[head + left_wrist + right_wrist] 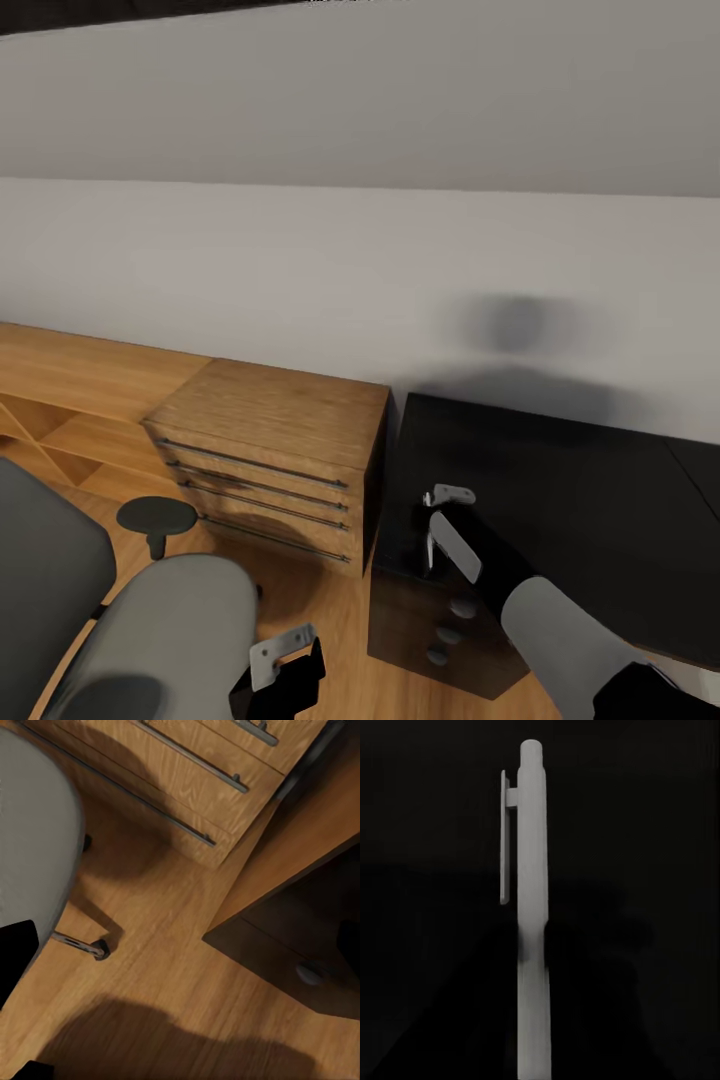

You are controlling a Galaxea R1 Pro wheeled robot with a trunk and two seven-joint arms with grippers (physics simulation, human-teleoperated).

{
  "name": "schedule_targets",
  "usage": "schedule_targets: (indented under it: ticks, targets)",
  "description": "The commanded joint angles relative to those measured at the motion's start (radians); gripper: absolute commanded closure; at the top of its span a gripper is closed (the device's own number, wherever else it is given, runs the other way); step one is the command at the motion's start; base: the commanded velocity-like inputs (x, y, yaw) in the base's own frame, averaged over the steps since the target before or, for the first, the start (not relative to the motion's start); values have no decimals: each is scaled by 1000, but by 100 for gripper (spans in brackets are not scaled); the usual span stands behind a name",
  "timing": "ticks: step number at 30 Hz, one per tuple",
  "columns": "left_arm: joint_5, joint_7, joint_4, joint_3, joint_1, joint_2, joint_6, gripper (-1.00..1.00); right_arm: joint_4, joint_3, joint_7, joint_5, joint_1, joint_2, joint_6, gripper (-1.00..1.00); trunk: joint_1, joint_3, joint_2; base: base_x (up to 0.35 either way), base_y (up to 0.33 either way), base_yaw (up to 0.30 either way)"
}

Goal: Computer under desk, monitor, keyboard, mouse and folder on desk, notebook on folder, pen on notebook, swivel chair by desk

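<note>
The thin silvery-white pen (531, 907) with its clip runs straight out along my right gripper, against the glossy black desk (590, 500). My right gripper (437, 520) hovers over the desk's left end, shut on the pen (430, 548). The grey padded swivel chair (165, 630) stands on the floor at the lower left, with its black armrest (157, 514) raised. My left gripper (288, 665) hangs low beside the chair seat (30, 832), open and empty. A chair castor (100, 949) rests on the wooden floor.
A light wooden drawer cabinet (275, 440) stands between the chair and the desk, with low wooden shelving (70, 400) further left. The desk's black drawers with silver knobs (450, 635) face the floor gap. A plain wall runs behind everything.
</note>
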Motion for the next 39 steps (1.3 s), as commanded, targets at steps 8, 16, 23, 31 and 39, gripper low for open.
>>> schedule_targets:
  ticks: [8,16,23,31,39]
  targets:
    - [3,10,4,9,0,2,5,-100,-281,4,-13,-233,14,-166,111,100,-31,24,56,0,0,0]
    - [7,2,31,37,0,1,11,-100,-545,4,-22,-346,91,-295,124,100,-61,49,112,-113,0,0]
    - [7,1,38,40,0,0,13,-100,-574,4,-30,-355,100,-310,124,100,-88,71,161,-302,0,0]
    - [15,-7,82,61,-1,1,85,-100,-606,5,-32,-357,102,-313,122,100,-119,96,217,-62,0,0]
    - [53,-117,188,129,-65,-1,296,-100,-612,4,-32,-357,104,-313,122,100,-149,121,273,-3,0,0]
